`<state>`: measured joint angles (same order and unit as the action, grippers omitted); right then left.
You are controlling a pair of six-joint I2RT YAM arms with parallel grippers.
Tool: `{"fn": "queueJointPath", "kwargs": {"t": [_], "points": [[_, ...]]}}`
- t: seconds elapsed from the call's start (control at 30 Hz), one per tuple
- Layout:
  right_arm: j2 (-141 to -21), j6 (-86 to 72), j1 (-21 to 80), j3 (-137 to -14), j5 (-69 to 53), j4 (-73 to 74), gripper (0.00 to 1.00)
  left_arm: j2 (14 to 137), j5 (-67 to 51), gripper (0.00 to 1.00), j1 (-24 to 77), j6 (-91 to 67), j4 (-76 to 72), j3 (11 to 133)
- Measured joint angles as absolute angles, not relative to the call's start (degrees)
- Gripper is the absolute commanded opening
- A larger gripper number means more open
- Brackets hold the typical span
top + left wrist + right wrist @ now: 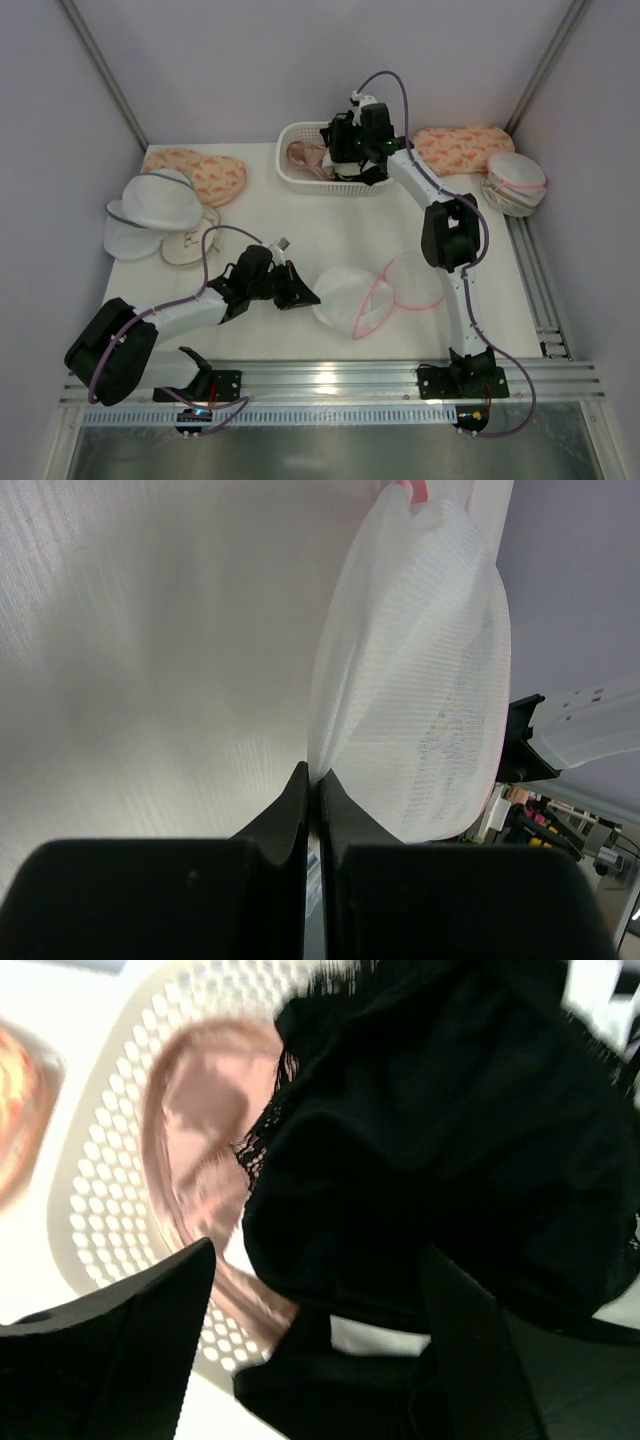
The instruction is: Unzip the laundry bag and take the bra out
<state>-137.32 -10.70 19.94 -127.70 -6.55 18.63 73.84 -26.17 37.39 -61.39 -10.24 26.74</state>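
The laundry bag (345, 295), a white mesh dome with a pink zipper rim, lies unzipped in front of the arms, its flat half (415, 280) spread to the right. My left gripper (312, 297) is shut on the bag's left mesh edge. In the left wrist view its fingers (296, 805) pinch the mesh (420, 680) at the gripper tips (312, 775). My right gripper (350, 150) hangs open over the white basket (300, 180). In the right wrist view a black lace bra (450, 1140) lies loose just beyond the spread jaws of that gripper (318, 1260), over the basket.
A pink bra (200, 1130) lies in the basket (110, 1160). White mesh domes with grey-blue rims (150, 205) and a beige piece (185, 245) sit at the left. Orange-patterned pieces (200, 172) (462, 148) lie at the back. A stacked mesh bag (515, 182) sits at the right.
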Motion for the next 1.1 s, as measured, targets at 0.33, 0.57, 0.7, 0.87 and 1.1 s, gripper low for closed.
{"fn": "queueJointPath", "kwargs": {"t": [0.33,0.57,0.7,0.87,1.1], "points": [[-110.9,-10.9,20.1,-95.4,-3.6,11.1,0.96,73.8,-26.1,0.00,37.4,-61.8,-10.7,26.7],[-86.1,-11.6,20.6,-80.7,6.0,6.0,0.96,74.3,-24.7,0.00,37.4,-61.8,-11.4,26.7],[-78.1,-14.3,22.0,-70.8,16.4,9.8,0.96,75.0,-21.5,0.00,37.4,-62.8,-12.7,26.0],[-69.1,-22.3,23.2,-54.6,24.9,20.4,0.96,74.6,-11.5,0.00,37.4,-64.6,-13.1,23.9],[-52.1,-33.1,23.2,-38.5,28.3,28.9,0.96,70.8,-0.7,0.10,37.4,-66.0,-11.3,22.8]]}}
